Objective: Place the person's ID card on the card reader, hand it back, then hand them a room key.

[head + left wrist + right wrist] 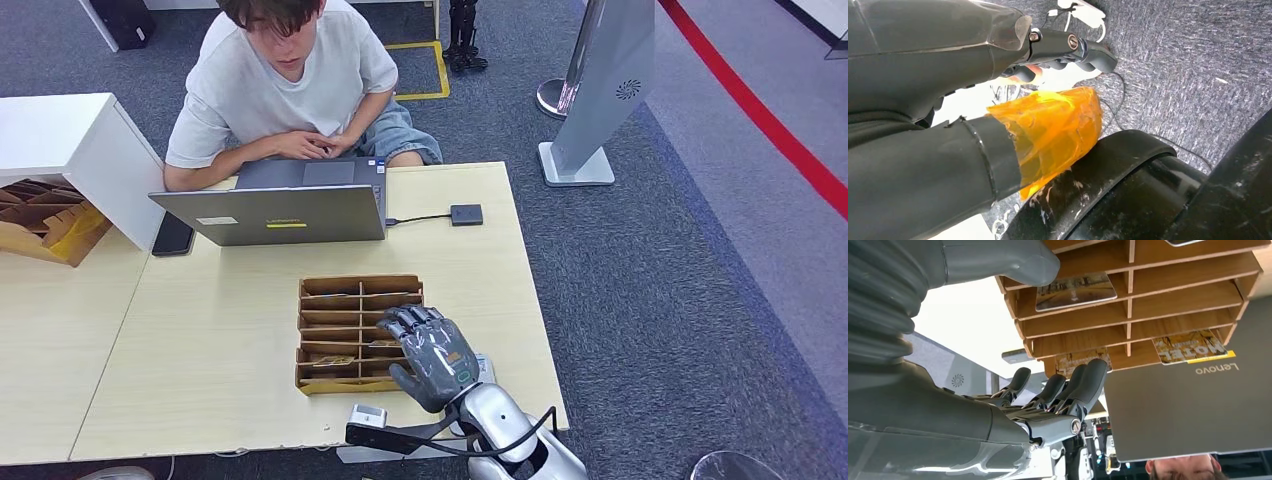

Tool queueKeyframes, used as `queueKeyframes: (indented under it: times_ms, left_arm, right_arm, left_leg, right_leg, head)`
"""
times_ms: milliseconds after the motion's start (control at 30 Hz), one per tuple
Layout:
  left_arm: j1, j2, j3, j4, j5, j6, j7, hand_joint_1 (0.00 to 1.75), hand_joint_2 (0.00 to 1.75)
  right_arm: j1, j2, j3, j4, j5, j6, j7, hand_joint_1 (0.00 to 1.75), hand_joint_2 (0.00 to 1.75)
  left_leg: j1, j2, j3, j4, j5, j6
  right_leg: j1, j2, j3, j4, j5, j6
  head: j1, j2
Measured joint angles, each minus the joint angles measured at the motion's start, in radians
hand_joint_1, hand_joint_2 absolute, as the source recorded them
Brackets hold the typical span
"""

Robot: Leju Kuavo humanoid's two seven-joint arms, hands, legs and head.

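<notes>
Evidently I'm on the room-key step: my right hand (432,355) hovers over the brown slotted wooden card rack (345,290), fingers apart and lightly curled, holding nothing. Printed key cards (1075,290) lie in the compartments just beyond my fingertips (1095,371). Next I need to dip in and pinch one.

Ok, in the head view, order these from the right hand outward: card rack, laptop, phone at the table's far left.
1. Card rack: directly under the right hand, whose fingers reach over its right side.
2. Laptop: beyond the rack, in front of the person.
3. Phone: farthest, left of the laptop.
</notes>
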Motion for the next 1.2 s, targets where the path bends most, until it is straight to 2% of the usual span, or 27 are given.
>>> queueKeyframes:
  times_ms: [1200]
  left_arm:
    - [-0.005,-0.003,-0.007,0.000,-0.004,-0.008,0.000,0.00,0.00]
  right_arm:
    - [-0.025,0.025,0.007,0.107,-0.034,0.017,0.016,0.65,1.75]
  left_leg:
    - [0.000,0.000,0.000,0.000,0.000,0.000]
  right_leg:
    - [0.000,0.000,0.000,0.000,0.000,0.000]
  head:
    - [0.000,0.000]
